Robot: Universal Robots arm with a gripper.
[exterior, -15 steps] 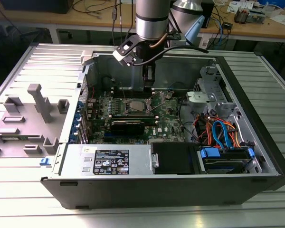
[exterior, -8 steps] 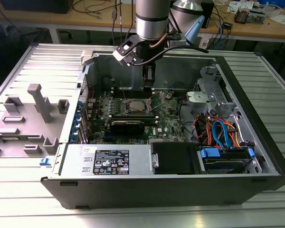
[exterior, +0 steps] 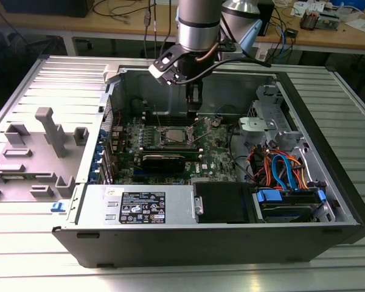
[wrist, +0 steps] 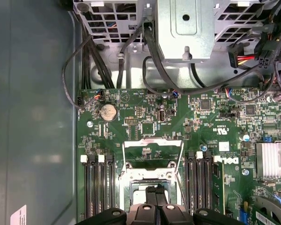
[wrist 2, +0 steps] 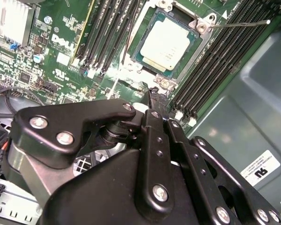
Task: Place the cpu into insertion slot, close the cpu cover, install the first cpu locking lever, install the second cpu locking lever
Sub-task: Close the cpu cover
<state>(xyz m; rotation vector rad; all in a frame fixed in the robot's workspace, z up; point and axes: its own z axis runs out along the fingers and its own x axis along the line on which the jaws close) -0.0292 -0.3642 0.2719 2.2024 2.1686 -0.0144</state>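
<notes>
Cpu (wrist 2: 166, 42) seated in insertion slot (wrist 2: 200, 26) in second wrist view; cpu cover (wrist: 152, 141) raised open in first wrist view; gripper (exterior: 193, 112) poised above slot, centre frame in exterior view, fingers pressed together, empty

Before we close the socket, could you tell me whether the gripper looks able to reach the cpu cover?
Probably yes: the gripper hovers right by the cpu cover, which is raised open, and nothing appears to lie between them.

Bright, even light — soft shadows
</notes>
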